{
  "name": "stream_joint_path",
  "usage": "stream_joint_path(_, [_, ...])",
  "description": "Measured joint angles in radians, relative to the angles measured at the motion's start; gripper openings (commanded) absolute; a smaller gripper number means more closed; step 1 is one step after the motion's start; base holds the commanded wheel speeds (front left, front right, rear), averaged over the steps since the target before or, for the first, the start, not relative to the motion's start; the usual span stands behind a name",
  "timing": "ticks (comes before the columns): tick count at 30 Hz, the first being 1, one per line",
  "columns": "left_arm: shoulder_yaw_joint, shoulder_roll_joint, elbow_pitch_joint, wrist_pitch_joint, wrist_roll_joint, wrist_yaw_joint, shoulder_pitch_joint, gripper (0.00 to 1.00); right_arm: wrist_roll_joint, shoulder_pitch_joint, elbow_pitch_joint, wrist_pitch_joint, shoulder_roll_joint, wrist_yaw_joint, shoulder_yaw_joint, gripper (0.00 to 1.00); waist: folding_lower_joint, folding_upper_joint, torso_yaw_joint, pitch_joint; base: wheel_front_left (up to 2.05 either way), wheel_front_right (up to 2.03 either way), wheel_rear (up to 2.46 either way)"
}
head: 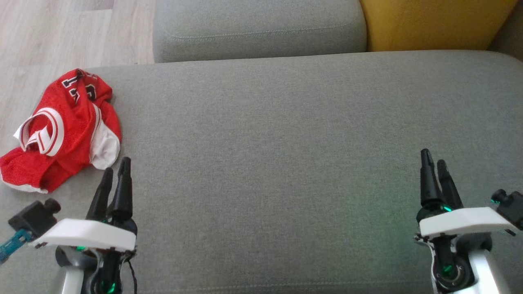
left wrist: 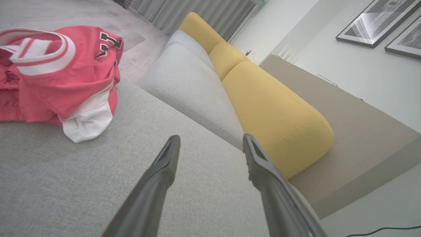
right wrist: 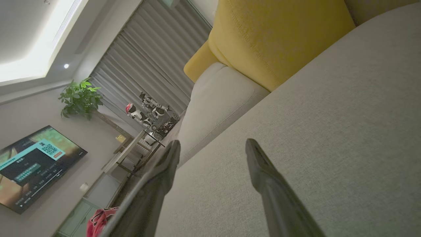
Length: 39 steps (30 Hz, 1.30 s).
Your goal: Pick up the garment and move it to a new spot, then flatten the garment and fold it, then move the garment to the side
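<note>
Red garment (head: 61,130) crumpled at upper left of head view, on sofa seat (head: 265,163) edge. Wide open, empty: left tool (head: 116,165), right tool (head: 433,157). Right wrist view adds TV (right wrist: 29,164), plant (right wrist: 80,98); left wrist view, framed pics (left wrist: 375,21).

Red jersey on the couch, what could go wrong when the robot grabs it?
The garment lies bunched at the left edge of the seat cushion, beside the floor; a nudge from the open left gripper could push it off.
It is crumpled in layers, so a pinch may catch only one fold.
The right gripper is far across the seat, so a two-handed lift needs a long reach.
</note>
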Motion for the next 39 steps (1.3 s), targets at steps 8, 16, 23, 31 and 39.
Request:
stream_joint_path(8, [-0.024, 0.017, 0.001, -0.026, 0.084, 0.025, 0.004, 1.00, -0.114, 0.000, 0.014, -0.019, 0.001, 0.000, 0.021, 1.00, 0.0000, 0.0000, -0.001, -0.003, 0.00, 0.00, 0.00])
stream_joint_path(16, [-0.049, 0.032, 0.008, -0.048, 0.179, 0.045, 0.008, 1.00, -0.222, 0.000, 0.034, -0.044, 0.001, 0.000, 0.030, 1.00, 0.0000, 0.0000, 0.001, -0.006, 0.00, 0.00, 0.00])
stream_joint_path(23, [-0.064, 0.035, 0.024, -0.066, 0.239, 0.052, 0.025, 1.00, -0.310, 0.000, 0.049, -0.063, 0.002, 0.000, 0.035, 1.00, 0.0000, 0.0000, 0.002, -0.009, 0.00, 0.00, 0.00])
stream_joint_path(31, [-0.064, 0.034, 0.054, -0.090, 0.320, 0.041, 0.025, 1.00, -0.415, -0.001, 0.071, -0.096, 0.005, 0.000, 0.040, 1.00, 0.0000, 0.0000, 0.006, -0.008, 0.00, 0.00, 0.00])
stream_joint_path(39, [-0.068, 0.035, 0.061, -0.114, 0.419, 0.041, 0.025, 1.00, -0.508, -0.002, 0.081, -0.116, 0.007, 0.000, 0.048, 1.00, 0.0000, 0.0000, 0.006, -0.008, 0.00, 0.00, 0.00])
